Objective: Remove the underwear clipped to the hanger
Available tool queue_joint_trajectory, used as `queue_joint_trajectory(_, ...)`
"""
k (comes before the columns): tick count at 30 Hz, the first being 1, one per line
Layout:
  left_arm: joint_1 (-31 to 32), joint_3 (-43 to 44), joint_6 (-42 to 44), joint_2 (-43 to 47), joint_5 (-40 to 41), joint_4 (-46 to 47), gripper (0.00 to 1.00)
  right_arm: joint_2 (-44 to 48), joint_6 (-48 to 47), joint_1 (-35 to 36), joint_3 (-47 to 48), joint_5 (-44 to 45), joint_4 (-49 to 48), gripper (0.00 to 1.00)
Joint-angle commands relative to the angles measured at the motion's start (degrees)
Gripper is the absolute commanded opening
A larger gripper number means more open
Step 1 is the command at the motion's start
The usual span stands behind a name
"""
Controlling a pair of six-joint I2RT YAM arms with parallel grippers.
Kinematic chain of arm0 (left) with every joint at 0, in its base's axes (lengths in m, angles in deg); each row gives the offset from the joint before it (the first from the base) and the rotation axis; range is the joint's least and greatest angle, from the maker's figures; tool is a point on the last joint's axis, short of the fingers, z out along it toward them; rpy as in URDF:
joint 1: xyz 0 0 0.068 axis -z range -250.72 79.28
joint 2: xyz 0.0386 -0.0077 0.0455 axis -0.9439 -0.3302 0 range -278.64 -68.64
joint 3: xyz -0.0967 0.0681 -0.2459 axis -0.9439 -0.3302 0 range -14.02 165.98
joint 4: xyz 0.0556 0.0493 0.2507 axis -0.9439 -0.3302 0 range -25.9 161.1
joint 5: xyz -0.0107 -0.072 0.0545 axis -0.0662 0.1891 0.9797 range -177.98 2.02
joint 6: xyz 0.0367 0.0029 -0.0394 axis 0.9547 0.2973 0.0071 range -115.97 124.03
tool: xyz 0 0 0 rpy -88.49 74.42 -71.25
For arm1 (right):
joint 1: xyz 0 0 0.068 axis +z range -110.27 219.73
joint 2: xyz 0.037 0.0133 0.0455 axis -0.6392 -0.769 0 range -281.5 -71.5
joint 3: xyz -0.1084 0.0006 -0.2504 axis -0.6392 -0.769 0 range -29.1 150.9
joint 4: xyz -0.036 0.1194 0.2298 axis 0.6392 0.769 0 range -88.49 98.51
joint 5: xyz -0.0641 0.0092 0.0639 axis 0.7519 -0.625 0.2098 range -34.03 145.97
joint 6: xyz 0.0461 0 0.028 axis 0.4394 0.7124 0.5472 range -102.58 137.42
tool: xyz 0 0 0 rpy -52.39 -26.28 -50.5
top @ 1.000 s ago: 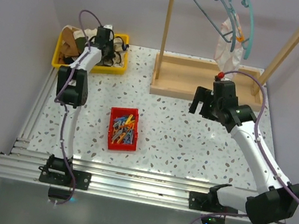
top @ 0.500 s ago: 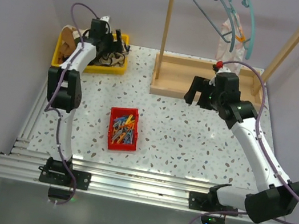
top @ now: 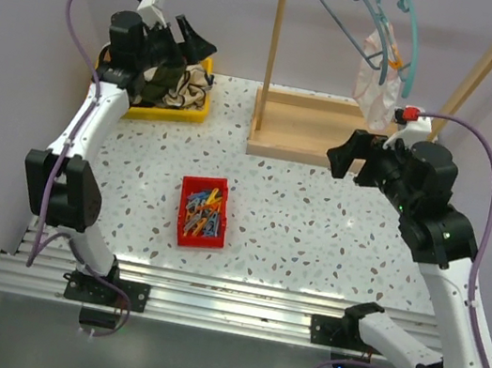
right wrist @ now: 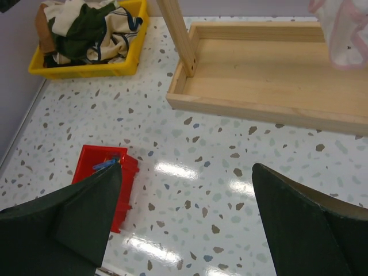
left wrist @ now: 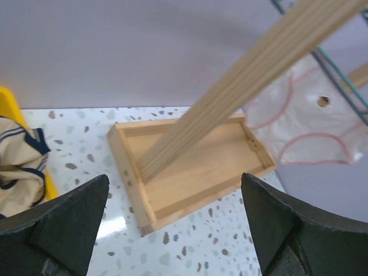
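One piece of underwear point(top: 377, 81), white with pink trim, hangs from a teal hanger point(top: 408, 32) on the wooden rack, held by an orange clip point(top: 397, 64). In the left wrist view this underwear point(left wrist: 299, 118) shows at the right, behind the slanted post point(left wrist: 253, 80). A beige, dark-trimmed piece of underwear point(left wrist: 23, 164) lies in the yellow bin point(top: 159, 110). My left gripper point(top: 184, 40) hovers open above that bin, empty. My right gripper point(top: 360, 161) is open and empty, below and in front of the hanging underwear point(right wrist: 344, 29).
The rack's wooden base tray point(top: 322, 131) sits at the back centre, with posts rising left and right. A red bin point(top: 201, 211) of coloured clips stands mid-table. The yellow bin point(right wrist: 86, 70) holds a pile of clothes. A grey-blue hanger point(top: 338, 14) hangs beside the teal one.
My left gripper opened over the yellow bin, then rose and turned toward the rack. My right arm lifted and shifted right, its gripper staying open.
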Motion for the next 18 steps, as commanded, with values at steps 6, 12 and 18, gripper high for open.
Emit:
queue_joint_trajectory(6,-0.31,-16.59,-12.56,17.17,-16.26,20.0,1.0,2.49,-4.62,-0.05,11.87,9.76,2.85,0.99)
queue_joint_trajectory(12,-0.4,-26.37,-10.81,26.58,-20.13,16.76,1.0,-10.52,-8.93,-0.05,29.72,22.72,4.18,0.99)
queue_joint_trajectory(18,-0.31,-32.08,-8.34,34.31,-21.1,11.92,1.0,-24.19,-10.87,-3.2,44.56,23.27,0.29,0.99)
